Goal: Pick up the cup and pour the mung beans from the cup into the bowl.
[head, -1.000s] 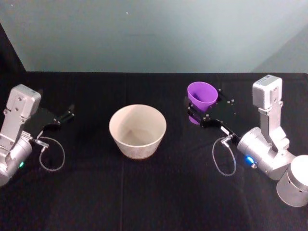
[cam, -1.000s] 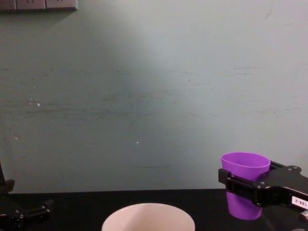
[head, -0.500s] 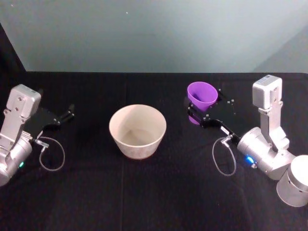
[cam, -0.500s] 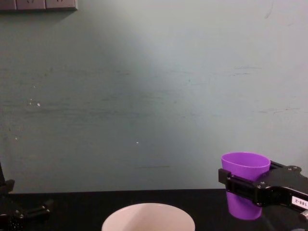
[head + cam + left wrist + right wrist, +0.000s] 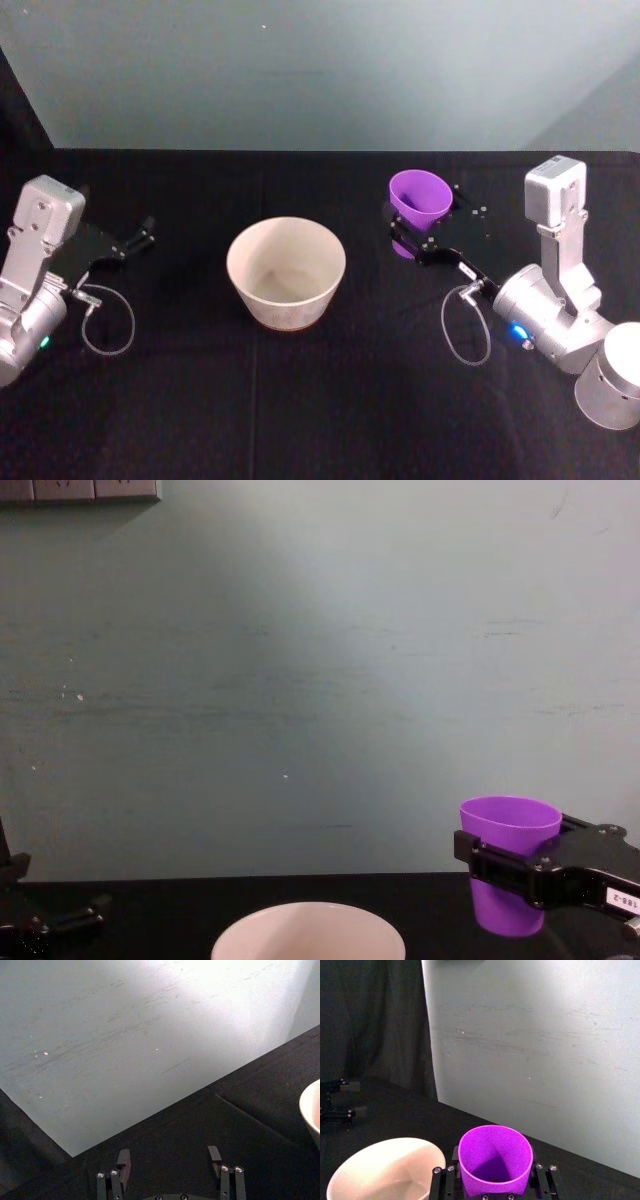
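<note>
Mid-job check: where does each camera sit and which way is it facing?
Head: high, facing forward and down at table, bowl, cup; left gripper and right gripper show.
Chest: low, facing the wall across the table; right gripper holds cup.
Left wrist: behind left gripper, facing the wall; open jaws.
Right wrist: behind right gripper, facing wall; jaws shut on cup.
Shared: chest and right wrist both show cup, bowl.

Black-covered table [image 5: 320,400]; cream bowl [image 5: 286,272] stands upright on it, near centre.
</note>
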Robot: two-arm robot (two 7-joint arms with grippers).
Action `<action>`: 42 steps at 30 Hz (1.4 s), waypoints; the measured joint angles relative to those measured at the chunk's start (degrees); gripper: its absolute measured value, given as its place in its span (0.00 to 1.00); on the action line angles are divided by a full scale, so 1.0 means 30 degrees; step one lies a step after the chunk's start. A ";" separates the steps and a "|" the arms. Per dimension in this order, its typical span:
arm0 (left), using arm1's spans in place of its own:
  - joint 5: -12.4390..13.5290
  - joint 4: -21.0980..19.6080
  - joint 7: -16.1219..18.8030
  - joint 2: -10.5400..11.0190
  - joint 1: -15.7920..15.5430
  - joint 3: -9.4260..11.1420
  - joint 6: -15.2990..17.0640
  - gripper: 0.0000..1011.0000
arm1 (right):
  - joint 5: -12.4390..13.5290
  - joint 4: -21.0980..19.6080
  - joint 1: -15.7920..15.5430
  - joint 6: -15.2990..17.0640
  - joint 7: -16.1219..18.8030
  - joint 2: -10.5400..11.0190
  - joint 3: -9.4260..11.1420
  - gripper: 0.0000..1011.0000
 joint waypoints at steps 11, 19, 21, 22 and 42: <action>0.0001 -0.0001 0.0000 0.0000 0.0000 0.0000 0.0000 0.99 | 0.0000 -0.0001 0.0001 0.0000 0.0000 0.0000 0.0000 0.72; 0.0000 -0.0001 0.0000 -0.0001 0.0000 -0.0001 -0.0001 0.99 | 0.0000 0.0000 0.0001 0.0000 0.0000 0.0000 0.0000 0.72; 0.0001 0.0000 0.0000 0.0000 0.0000 0.0000 0.0000 0.99 | 0.0000 -0.0001 0.0000 0.0000 0.0000 0.0000 0.0000 0.72; 0.0001 -0.0001 0.0000 0.0000 0.0000 0.0000 0.0000 0.99 | -0.0001 -0.0001 0.0001 0.0000 -0.0001 0.0000 0.0000 0.72; 0.0000 0.0000 0.0000 -0.0001 0.0001 0.0000 0.0000 0.99 | 0.0000 -0.0001 0.0001 0.0001 -0.0001 0.0000 0.0000 0.72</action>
